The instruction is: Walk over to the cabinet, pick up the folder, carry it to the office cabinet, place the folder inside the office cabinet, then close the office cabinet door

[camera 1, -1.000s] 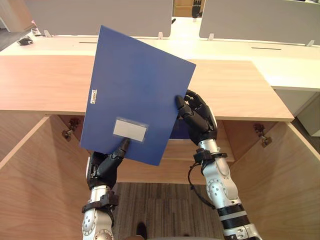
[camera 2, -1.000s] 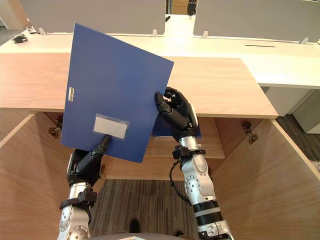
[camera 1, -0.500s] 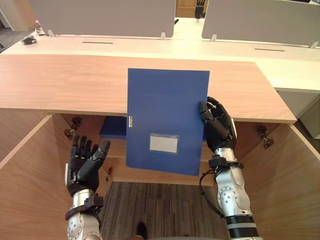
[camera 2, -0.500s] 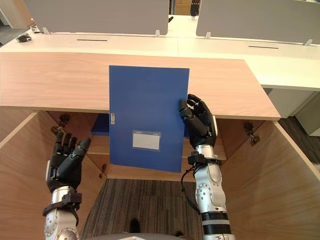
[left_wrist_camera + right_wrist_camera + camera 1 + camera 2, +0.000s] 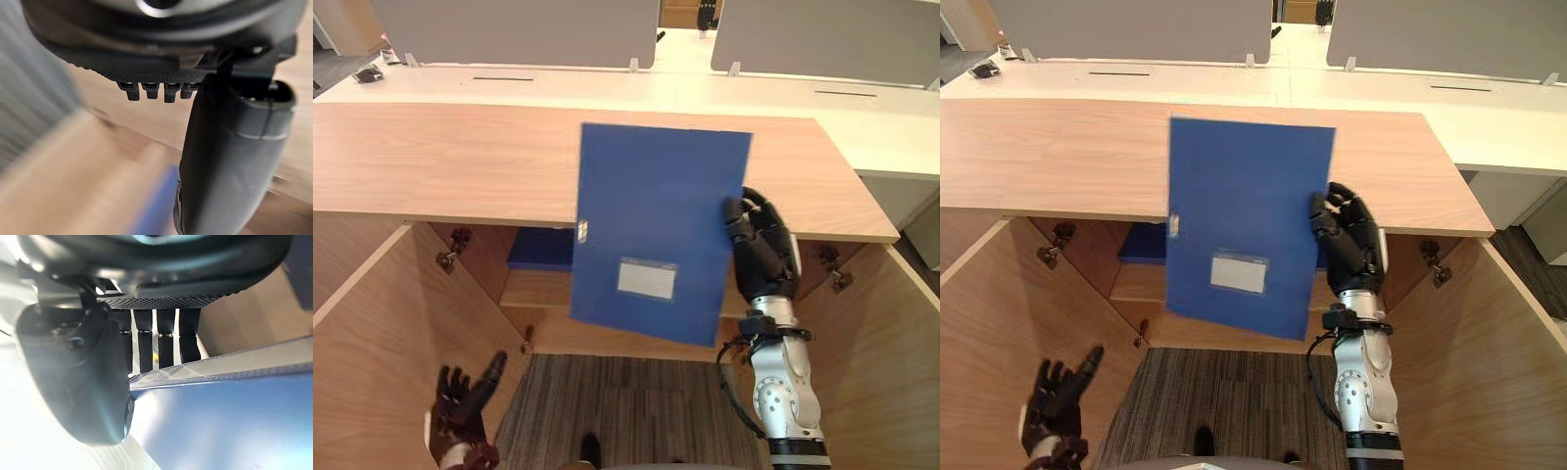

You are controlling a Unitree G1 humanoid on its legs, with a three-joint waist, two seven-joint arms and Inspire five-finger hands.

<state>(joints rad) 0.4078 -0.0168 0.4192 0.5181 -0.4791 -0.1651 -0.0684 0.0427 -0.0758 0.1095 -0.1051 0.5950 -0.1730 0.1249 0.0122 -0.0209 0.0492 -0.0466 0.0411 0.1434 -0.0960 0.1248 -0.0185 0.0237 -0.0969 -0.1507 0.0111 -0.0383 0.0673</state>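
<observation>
Below folder [image 5: 656, 215], left hand [image 5: 460, 416] dropped away

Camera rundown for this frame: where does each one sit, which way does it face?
Left eye view: head, looking down at the open cabinet; right hand holds the blue folder, left hand low, open.
Right eye view: same scene, slightly offset.
Left wrist view: along its own hand toward blurred wood.
Right wrist view: along its fingers clamped on the folder's edge.
Shared: folder in both eyes and right wrist.
</observation>
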